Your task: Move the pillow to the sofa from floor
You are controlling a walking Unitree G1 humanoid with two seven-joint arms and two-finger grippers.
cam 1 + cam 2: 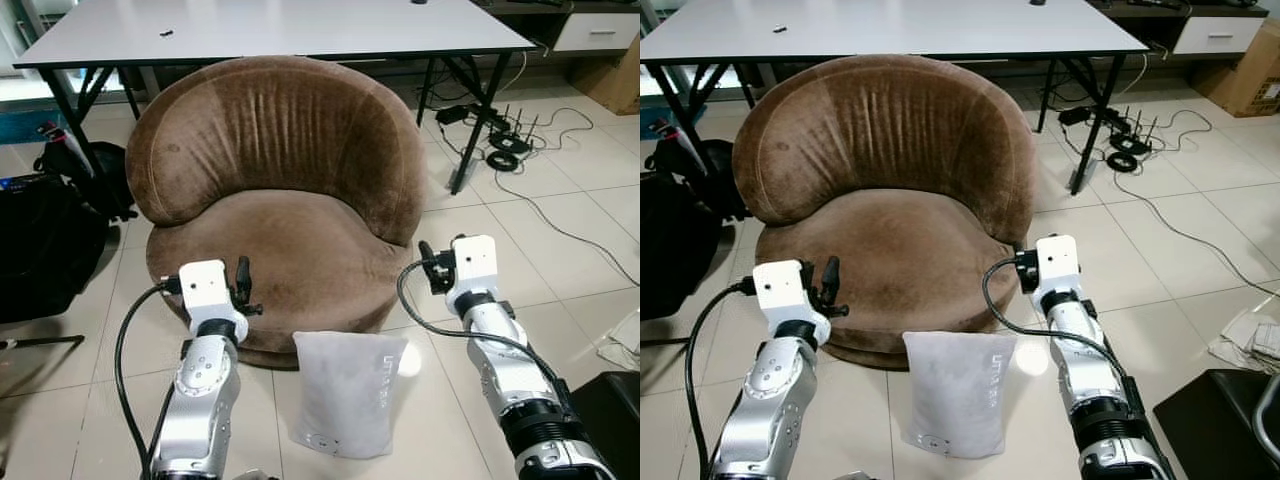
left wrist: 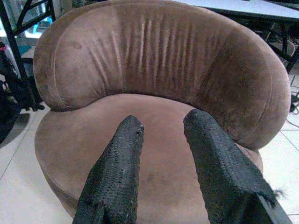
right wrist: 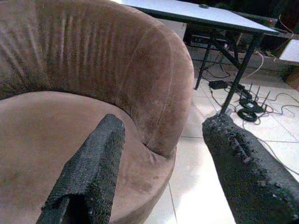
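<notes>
A pale grey pillow (image 1: pixel 345 392) stands on the tiled floor, leaning against the front of the round brown sofa chair (image 1: pixel 280 190). My left gripper (image 1: pixel 243 285) hovers at the seat's front left edge, open and holding nothing; its black fingers (image 2: pixel 117 177) point over the seat. My right gripper (image 1: pixel 433 268) is raised beside the chair's right front, also open, with its fingers (image 3: pixel 93 168) spread wide toward the seat and armrest. The pillow sits low between both arms.
A white table (image 1: pixel 290 25) stands behind the chair. Black bags (image 1: pixel 45 240) lie on the floor at left. Cables and a router (image 1: pixel 510 145) are at right rear. A dark box (image 1: pixel 615 410) and papers (image 1: pixel 1250 340) sit at near right.
</notes>
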